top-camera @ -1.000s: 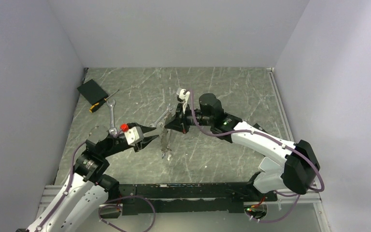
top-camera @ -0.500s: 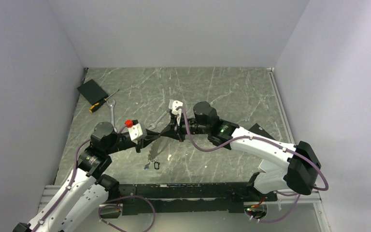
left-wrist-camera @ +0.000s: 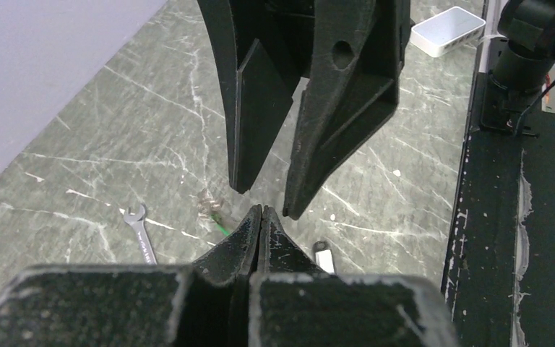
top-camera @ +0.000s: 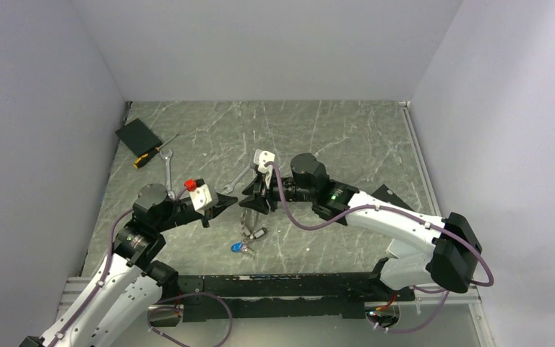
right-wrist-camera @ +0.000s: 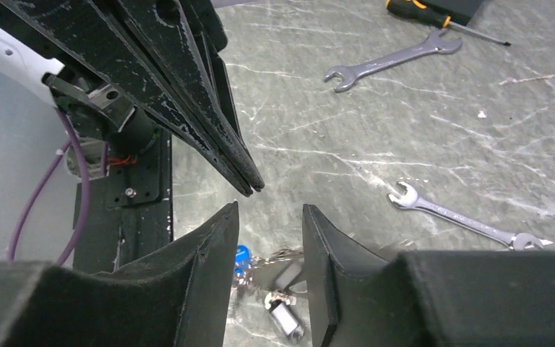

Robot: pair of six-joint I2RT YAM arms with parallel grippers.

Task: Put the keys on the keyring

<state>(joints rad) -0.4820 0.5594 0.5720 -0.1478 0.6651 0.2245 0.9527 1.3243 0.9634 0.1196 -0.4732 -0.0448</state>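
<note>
Found left gripper (left-wrist-camera: 261, 217) closed empty, right gripper (right-wrist-camera: 269, 217) parted. Judged keyring (right-wrist-camera: 283, 254) limp, slippery; best pinched clear of keys (top-camera: 240, 247).

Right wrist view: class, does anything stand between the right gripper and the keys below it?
Nothing visible does. The keys show through the gap of the open right gripper, lying on the table. The shut left gripper points in beyond that gap, not over them.
</note>
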